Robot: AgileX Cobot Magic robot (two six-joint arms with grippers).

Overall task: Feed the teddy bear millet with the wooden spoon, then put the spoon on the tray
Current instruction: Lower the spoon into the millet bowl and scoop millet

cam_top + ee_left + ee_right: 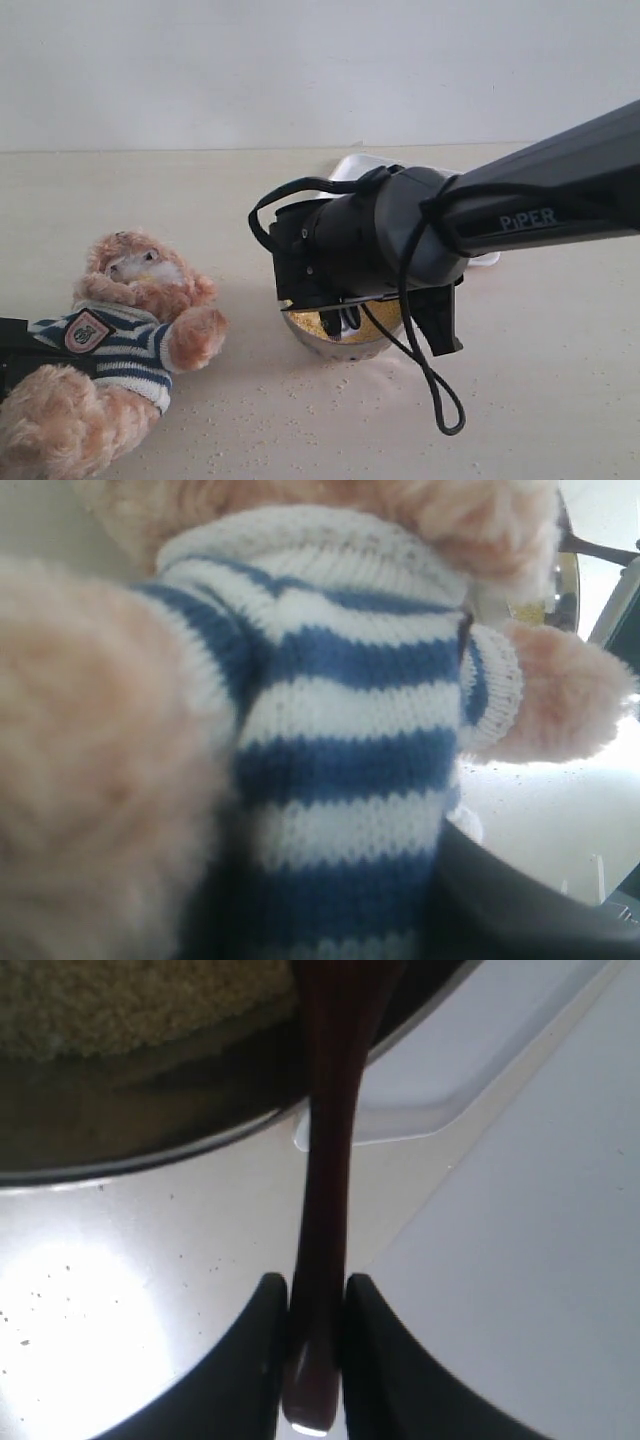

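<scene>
In the exterior view the scooping step is judged to be in hand: the right gripper (pixel 332 302) is held low over the round steel bowl (pixel 345 350), in which only fine yellow millet (pixel 318 322) is seen. The flat white rectangular tray (pixel 355 165) lies just behind the steel bowl; what it carries is hidden by the arm. The fluffy light-brown teddy bear (pixel 120 330) is leaned back well to the left of the steel bowl, with the left gripper (pixel 15 345) at its waist. Loose grains are scattered on the pale table (pixel 560 400) in front of the steel bowl.

In the left wrist view its striped shirt is shown close up and a dark finger (pixel 500 910) is pressed to it, so the left gripper is taken as clamped on the teddy bear.

In the right wrist view the slim dark reddish-brown wooden spoon (pixel 325 1210) is pinched near its handle end between the two black fingers (pixel 265 1350) and is pointed over the rim into the steel bowl. Its oval end is cut off, so a load cannot be told. Next, the wooden spoon must be lifted level and carried slowly to the teddy bear's face
</scene>
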